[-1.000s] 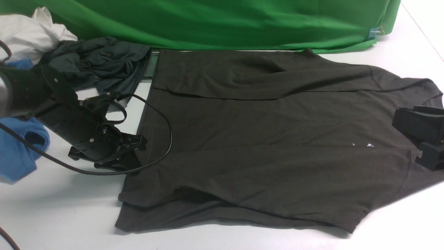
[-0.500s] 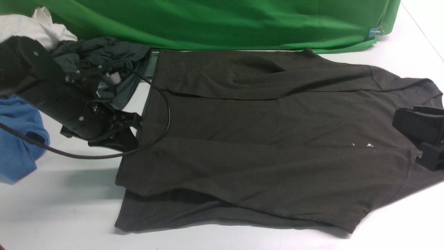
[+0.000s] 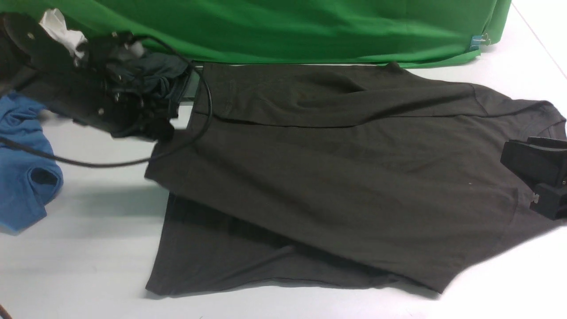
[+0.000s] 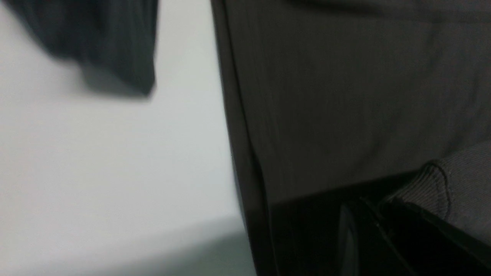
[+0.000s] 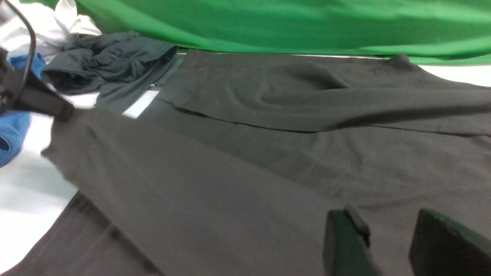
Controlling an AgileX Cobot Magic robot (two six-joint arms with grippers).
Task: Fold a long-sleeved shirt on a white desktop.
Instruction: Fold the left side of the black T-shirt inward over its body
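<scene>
Left tool rose rearward, clamped on the long-sleeved shirt — right tool stood parted, so cloth could drag askew.

The long-sleeved shirt lies spread on the counter. Behind the shirt hangs the backdrop cloth. A crumpled garment sits at the shirt's rear left corner, with another shirt farther left. The left gripper is at the shirt's left edge, and the right gripper is over its right end.
</scene>
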